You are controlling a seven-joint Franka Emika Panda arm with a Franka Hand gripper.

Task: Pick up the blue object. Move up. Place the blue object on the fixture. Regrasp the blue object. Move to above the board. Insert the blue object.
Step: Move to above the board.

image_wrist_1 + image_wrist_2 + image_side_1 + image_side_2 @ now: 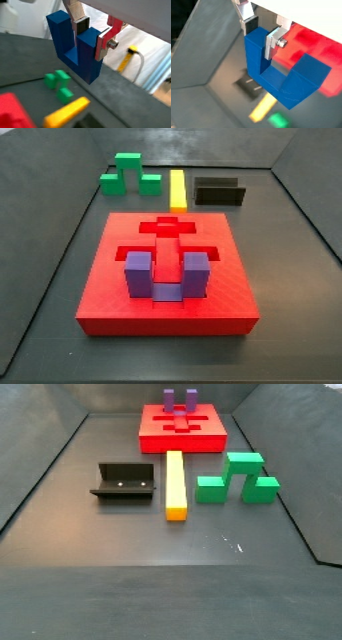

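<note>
Fixture (pixel 120 482): you see it bare inside, on the table (pixel 120 584), at 9 o'clock of the yellow bar (pixel 175 483) in a side view.
Board (pixel 168 278): a purple U-block (pixel 166 274) stands in one recess, prongs up; the cross recess (pixel 167 226) holds nothing.
Blue object (pixel 75 47): you have it off the table, in both wrist views only; its prongs run up toward the wrist, base away from it, long axis along the fingers.
Gripper (pixel 91 34): fingers (pixel 104 44) clamp one prong; neither side view shows the gripper.
Nearby: green block (pixel 238 478) at 3 o'clock of the bar in a side view, well apart from the board.
</note>
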